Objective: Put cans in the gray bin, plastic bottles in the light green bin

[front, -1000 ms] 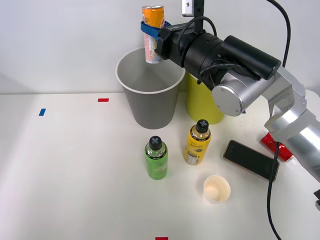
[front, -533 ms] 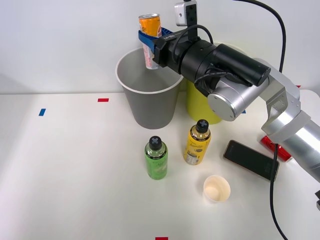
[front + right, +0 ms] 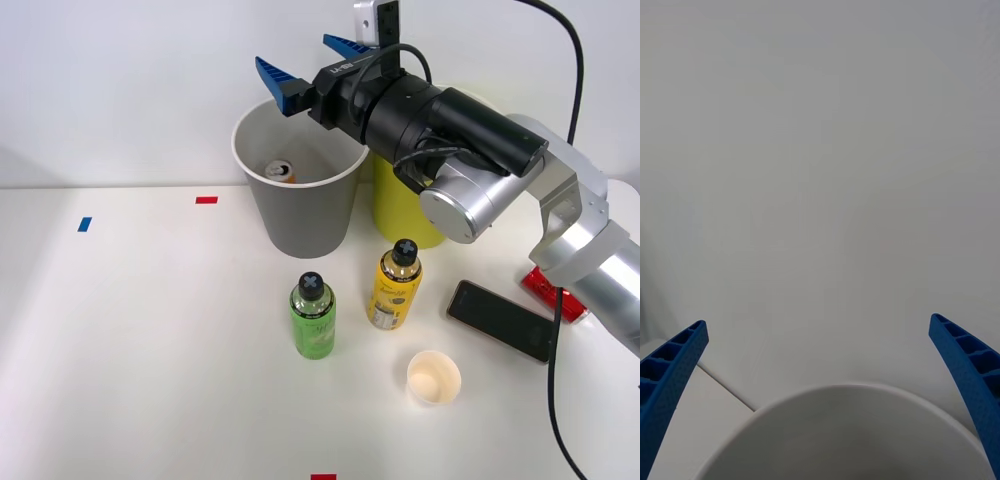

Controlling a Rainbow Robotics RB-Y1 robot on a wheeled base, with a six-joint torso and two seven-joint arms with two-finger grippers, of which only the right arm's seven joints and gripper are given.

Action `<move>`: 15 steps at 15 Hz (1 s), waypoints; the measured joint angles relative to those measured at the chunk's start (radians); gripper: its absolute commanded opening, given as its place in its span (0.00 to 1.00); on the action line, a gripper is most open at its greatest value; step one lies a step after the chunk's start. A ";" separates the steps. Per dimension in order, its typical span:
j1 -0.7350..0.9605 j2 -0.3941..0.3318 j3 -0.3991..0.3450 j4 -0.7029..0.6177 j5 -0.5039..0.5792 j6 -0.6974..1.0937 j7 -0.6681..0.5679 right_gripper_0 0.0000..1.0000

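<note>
My right gripper hangs open over the gray bin, nothing between its blue fingers. The orange-yellow can lies inside that bin, only its top end showing. In the right wrist view the gripper is spread wide above the gray bin's white rim. The light green bin stands just right of the gray one, partly hidden by my arm. On the table in front stand the green bottle and the yellow bottle. The red can lies at the far right, partly behind my arm.
A dark phone lies right of the yellow bottle. A small white paper cup stands nearer the front edge. Small red and blue tape marks sit on the white table at the left.
The gripper held the orange-yellow can above the gray bin, then opened. The can has dropped into the bin and the fingers now stand apart.
</note>
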 measured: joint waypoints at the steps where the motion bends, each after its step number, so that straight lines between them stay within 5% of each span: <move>1: 0.009 -0.029 0.000 -0.037 0.003 -0.001 0.000 1.00; 7: 0.211 -0.253 -0.023 -0.315 0.014 -0.100 -0.015 1.00; 11: 0.413 -0.297 -0.054 -0.379 0.023 -0.247 -0.014 1.00; 15: 0.716 -0.345 -0.176 -0.557 0.025 -0.293 -0.013 1.00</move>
